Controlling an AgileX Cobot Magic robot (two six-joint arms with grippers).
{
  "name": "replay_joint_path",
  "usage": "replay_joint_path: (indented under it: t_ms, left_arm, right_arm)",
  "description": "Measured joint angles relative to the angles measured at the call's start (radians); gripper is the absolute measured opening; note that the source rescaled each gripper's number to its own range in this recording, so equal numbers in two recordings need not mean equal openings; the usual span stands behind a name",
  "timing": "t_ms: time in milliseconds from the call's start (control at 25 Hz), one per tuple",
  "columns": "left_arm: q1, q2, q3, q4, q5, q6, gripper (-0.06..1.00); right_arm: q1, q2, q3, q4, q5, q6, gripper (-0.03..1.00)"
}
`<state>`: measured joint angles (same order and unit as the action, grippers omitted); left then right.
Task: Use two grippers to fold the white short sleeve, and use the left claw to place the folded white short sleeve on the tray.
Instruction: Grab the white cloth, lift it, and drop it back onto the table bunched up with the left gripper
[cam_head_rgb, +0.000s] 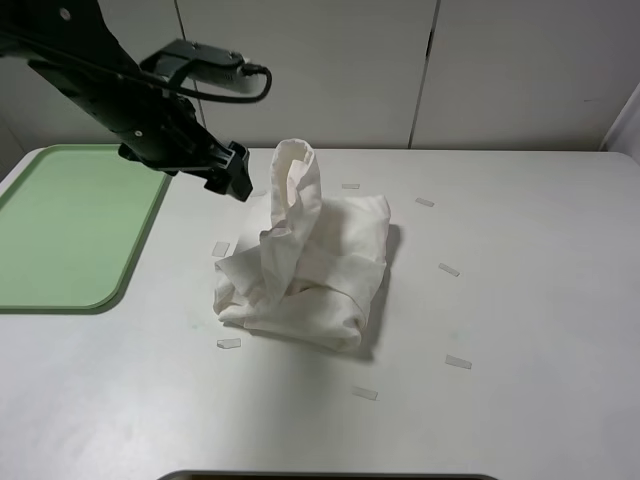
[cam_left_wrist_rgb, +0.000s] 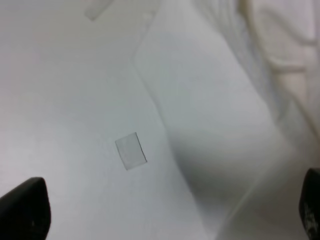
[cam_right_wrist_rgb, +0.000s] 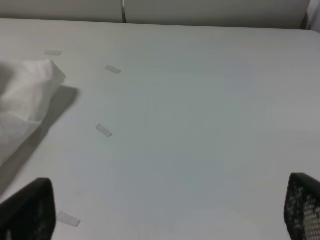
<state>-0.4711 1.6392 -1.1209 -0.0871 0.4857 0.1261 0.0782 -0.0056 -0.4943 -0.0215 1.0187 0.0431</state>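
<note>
The left claw (cam_head_rgb: 238, 180) hangs wide open and empty, seemingly just clear of the white short sleeve (cam_head_rgb: 305, 265), which lies bunched beside and below it; the tray (cam_head_rgb: 70, 225) sits on its opposite side.

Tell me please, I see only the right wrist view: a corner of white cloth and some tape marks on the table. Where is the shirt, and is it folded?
Observer: The white short sleeve lies near the table's middle as a rough bundle, with one strip of cloth standing up from it.
Operator: Is it already on the tray?
Observer: No. The tray lies at the left edge of the table, apart from the shirt, with nothing on the part in view.
Operator: Where is the left claw?
Observer: The left claw hangs beside the raised strip on the tray side, open and holding nothing.
Operator: And my right claw?
Observer: The high camera does not show it; the right claw appears open and holds nothing.
</note>
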Motion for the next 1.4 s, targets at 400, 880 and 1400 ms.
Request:
replay_joint_path:
  t_ms: [400, 880, 1400]
  left_arm:
    - [0.001, 0.196, 0.000, 0.003, -0.041, -0.004, 1.00]
    - [-0.037, 0.255, 0.000, -0.020, -0.102, -0.052, 1.00]
    - [-0.266, 0.255, 0.000, -0.039, -0.145, -0.052, 0.99]
  right_arm:
    - [0.000, 0.000, 0.000, 0.000, 0.000, 0.000, 1.00]
    - [0.000, 0.000, 0.000, 0.000, 0.000, 0.000, 1.00]
    - [0.000, 0.000, 0.000, 0.000, 0.001, 0.000, 1.00]
